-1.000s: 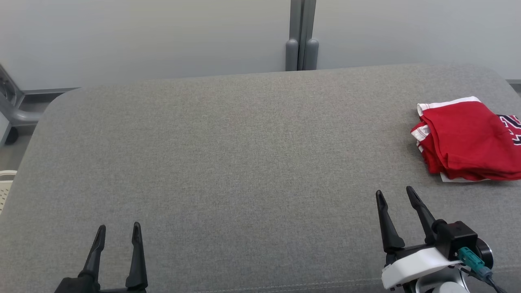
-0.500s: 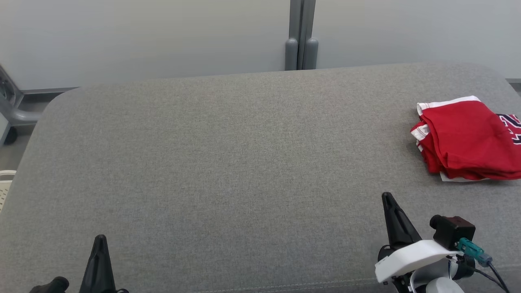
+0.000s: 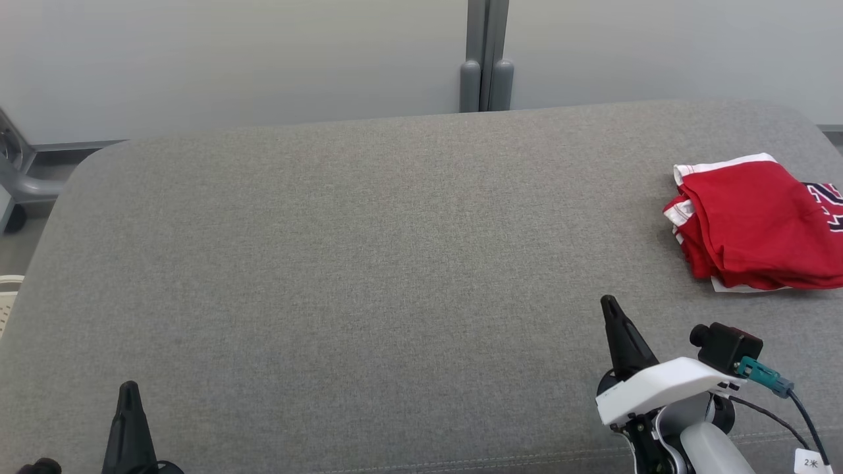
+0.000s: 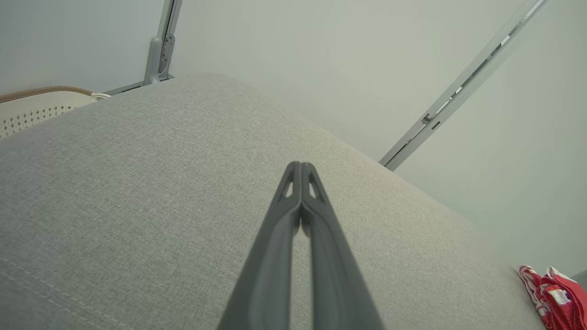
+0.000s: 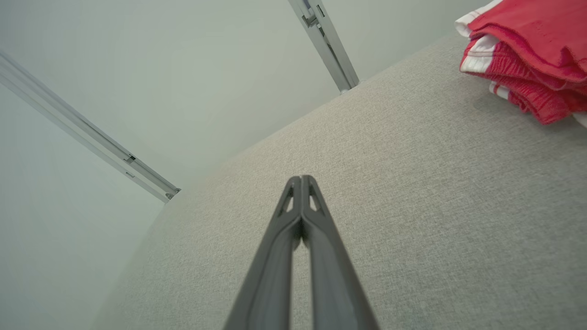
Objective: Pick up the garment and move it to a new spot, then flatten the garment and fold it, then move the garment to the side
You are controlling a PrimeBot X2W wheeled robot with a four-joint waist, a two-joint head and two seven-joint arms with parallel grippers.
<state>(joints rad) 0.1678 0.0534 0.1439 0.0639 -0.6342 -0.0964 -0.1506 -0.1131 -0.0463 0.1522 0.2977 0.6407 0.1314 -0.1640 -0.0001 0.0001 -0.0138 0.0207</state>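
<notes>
The folded red garment (image 3: 751, 224) with white trim lies at 3 o'clock on the grey fabric surface (image 3: 369, 250); the frame edge cuts it off, so its dark lettering cannot be read; a white cable tag (image 3: 808, 462) shows "2" and an unclear character. The left gripper (image 3: 128, 387) at 7 o'clock and the right gripper (image 3: 610, 303) at 5 o'clock are both pinched together on nothing, apart from the garment.

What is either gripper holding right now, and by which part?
Nothing is held. The left gripper and the right gripper are both shut with nothing between their fingers. The folded red garment lies apart from both on the grey padded surface.
</notes>
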